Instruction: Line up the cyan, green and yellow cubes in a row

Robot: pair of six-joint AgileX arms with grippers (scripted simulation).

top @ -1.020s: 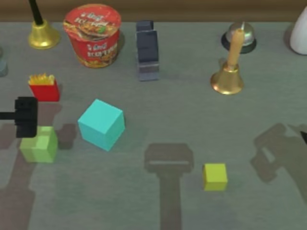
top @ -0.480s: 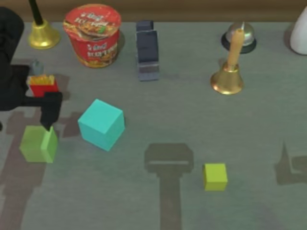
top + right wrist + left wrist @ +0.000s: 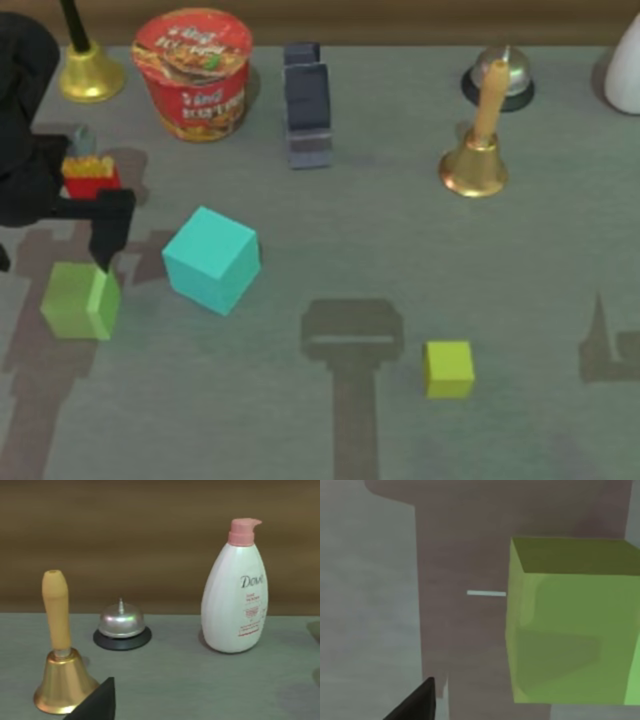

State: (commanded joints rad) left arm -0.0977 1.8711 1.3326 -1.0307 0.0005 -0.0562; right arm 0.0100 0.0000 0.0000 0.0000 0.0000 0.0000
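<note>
Starting near the front edge of the table: yellow cube (image 3: 448, 368) sits alone toward the right, well apart from the other two. Further back and to the left, green cube (image 3: 80, 300) rests flat on the table (image 3: 400, 240), with cyan cube (image 3: 211, 259) near it on the right, turned at an angle and not touching. No row yet; three cubes scattered, none aligned with another, so nearly all of the task appears left to do.

Hanging over the green cube, left gripper (image 3: 100, 262) comes in from the left edge, one dark finger (image 3: 107, 232) pointing down at the cube's back right corner. Cannot tell whether spread or pinched: only one finger shows clearly from above, and the left wrist view gives just a dark fingertip (image 3: 415, 705) beside the cube (image 3: 570, 625), with the cube's side face apparently ungripped. Looks like an approach to a first pick, not a hold.

Right arm is out of the top view, parked off to the right.

Behind the cubes: box of fries (image 3: 91, 178), then noodle cup (image 3: 192, 72), dark stapler (image 3: 306, 103), wooden-handled bell (image 3: 476, 150), counter bell (image 3: 498, 76), lotion bottle (image 3: 236, 590) at the far right.
</note>
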